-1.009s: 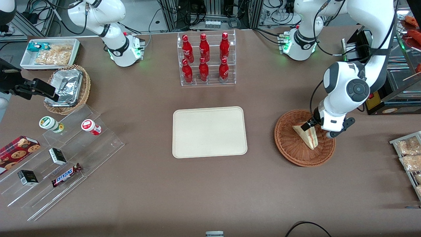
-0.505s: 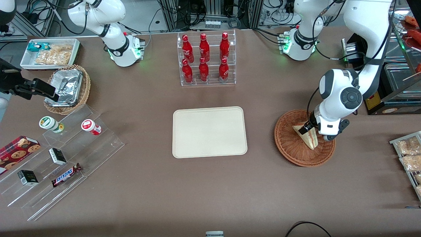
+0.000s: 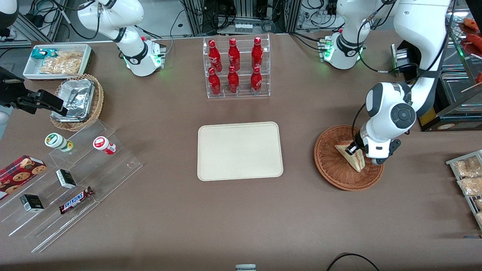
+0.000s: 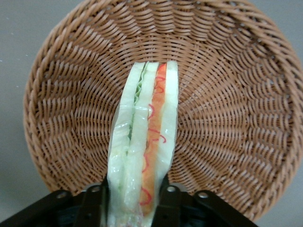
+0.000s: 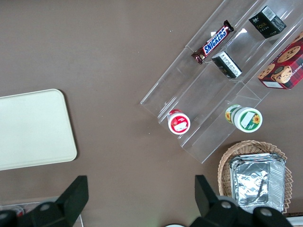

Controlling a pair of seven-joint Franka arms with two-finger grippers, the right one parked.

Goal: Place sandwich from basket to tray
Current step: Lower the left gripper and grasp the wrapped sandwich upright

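Note:
The sandwich [image 3: 348, 153], a pale bread wedge with red and green filling, lies in the reddish-brown wicker basket [image 3: 331, 171] toward the working arm's end of the table. My left gripper [image 3: 361, 155] is down in the basket, with one black finger pressed against each bread face, so it is shut on the sandwich. The left wrist view shows the sandwich [image 4: 147, 137] cut edge up between the fingertips [image 4: 166, 198] of the gripper [image 4: 132, 199], resting on the basket [image 4: 236, 118] floor. The cream tray [image 3: 240, 150] lies bare at the table's middle, beside the basket.
A clear rack of red bottles [image 3: 235, 67] stands farther from the camera than the tray. Toward the parked arm's end are a stepped acrylic shelf of snacks [image 3: 67, 177], a tan basket with foil [image 3: 77, 101] and a white bin [image 3: 56, 60]. Packets [image 3: 469, 177] lie near the basket.
The left arm's wrist has dropped lower and drawn in over the basket, bringing the fingers down around the sandwich. The sandwich stays in the basket.

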